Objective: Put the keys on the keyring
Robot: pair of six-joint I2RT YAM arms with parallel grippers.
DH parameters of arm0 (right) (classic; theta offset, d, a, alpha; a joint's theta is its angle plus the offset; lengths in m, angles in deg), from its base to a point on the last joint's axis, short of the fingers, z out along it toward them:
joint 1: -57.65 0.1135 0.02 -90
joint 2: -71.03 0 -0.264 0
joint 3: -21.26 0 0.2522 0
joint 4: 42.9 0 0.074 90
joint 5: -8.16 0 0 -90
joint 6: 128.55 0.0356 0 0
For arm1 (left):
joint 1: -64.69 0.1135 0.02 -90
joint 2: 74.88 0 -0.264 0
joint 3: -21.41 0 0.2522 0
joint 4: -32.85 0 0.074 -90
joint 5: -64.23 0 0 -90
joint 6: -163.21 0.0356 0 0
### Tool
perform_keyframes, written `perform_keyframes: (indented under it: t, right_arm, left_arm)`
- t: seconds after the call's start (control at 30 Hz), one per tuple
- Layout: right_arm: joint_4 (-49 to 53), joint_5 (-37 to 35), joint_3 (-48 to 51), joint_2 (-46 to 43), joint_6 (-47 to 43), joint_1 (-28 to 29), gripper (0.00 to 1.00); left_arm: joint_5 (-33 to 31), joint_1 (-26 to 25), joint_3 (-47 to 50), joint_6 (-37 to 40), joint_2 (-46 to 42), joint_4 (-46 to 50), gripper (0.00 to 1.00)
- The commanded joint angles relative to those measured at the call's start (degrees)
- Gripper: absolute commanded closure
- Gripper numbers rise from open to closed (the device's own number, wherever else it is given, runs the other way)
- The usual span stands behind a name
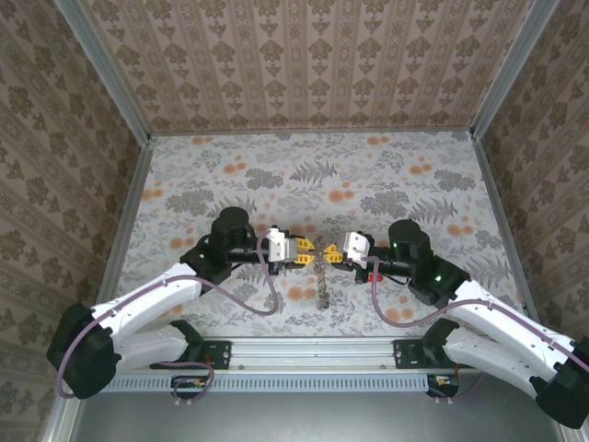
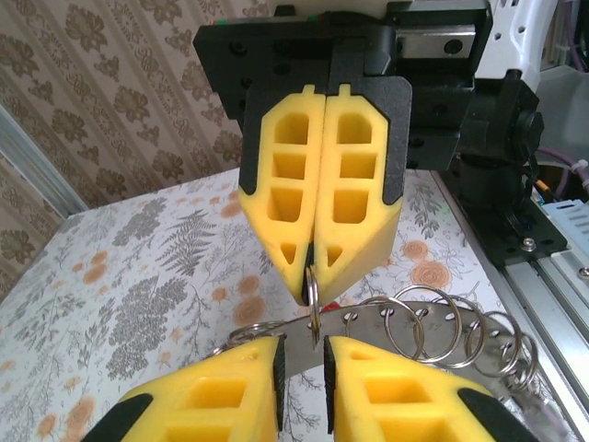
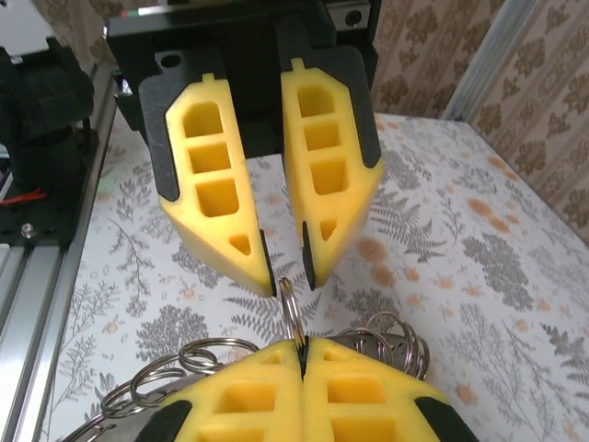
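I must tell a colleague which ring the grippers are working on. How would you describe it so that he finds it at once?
Look at the middle of the flowered table, where the left gripper and the right gripper meet tip to tip. The small silver ring stands on edge there, pinched by the right gripper. The other rings sit in a row along a metal strip; this one stands upright.

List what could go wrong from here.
1. The right pincer pinches the ring by a thin edge; it may twist or slip out.
2. The left pincer stands slightly open on either side of that ring, giving no backup grip.
3. The strip of rings hangs below; its weight could pull the ring free.
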Motion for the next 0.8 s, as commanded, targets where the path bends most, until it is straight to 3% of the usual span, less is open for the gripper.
perform_keyframes:
  t: [0.0,0.2,0.3,0.77]
  right_arm:
    - [2.8,-2.5,-2.8,-0.2,-1.8,0.0,1.00]
    - [5.2,-4.6,-4.0,0.8,-2.8,0.6,1.00]
    - [6.1,-5.3,-4.5,1.2,-3.2,0.8,1.00]
    - [5.2,-6.6,-4.2,2.7,-3.1,1.4,1.00]
  left_arm:
    - [-0.6,-0.2,-1.7,0.2,0.3,2.1,0.79]
    - [-1.6,-0.5,-2.3,-0.4,1.6,2.5,0.77]
    - [-2.0,-0.6,-2.7,-1.1,2.3,2.6,0.69]
    - [-6.3,-4.2,-4.3,-3.8,7.4,-1.1,0.72]
